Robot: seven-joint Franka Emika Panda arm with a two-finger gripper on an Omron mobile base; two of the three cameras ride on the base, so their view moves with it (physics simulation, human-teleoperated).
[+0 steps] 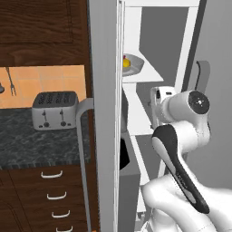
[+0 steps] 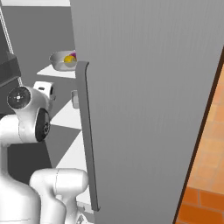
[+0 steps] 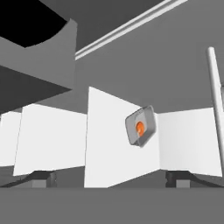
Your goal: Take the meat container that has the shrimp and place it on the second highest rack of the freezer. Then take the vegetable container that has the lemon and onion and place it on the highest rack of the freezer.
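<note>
Resting on the highest rack (image 1: 149, 74) of the freezer (image 2: 148, 87), the vegetable container (image 1: 133, 63) sits upright with its open mouth facing up; it is a rounded-square pan of dull grey metal, so no long axis stands out. Inside it, the lemon (image 1: 126, 63) shows as a smooth bright yellow ball, and in the right base view the onion (image 2: 73, 55), purple-pink, lies just beside the lemon, touching or nearly so. Flat white shelf boards step down below the top one against white inner walls. In the hand view, which is rolled to one side, a narrower grey tray (image 3: 141, 126) with rounded corners lies on a white shelf, its long axis running up and down that picture, and the shrimp (image 3: 139, 127), a small orange piece, sits at its middle. The gripper (image 3: 111, 178) is spread wide, its two dark tips far apart, holding nothing. Outside the brushed-grey door, a chrome toaster (image 1: 55, 110) stands on a dark speckled counter (image 1: 27, 145).
</note>
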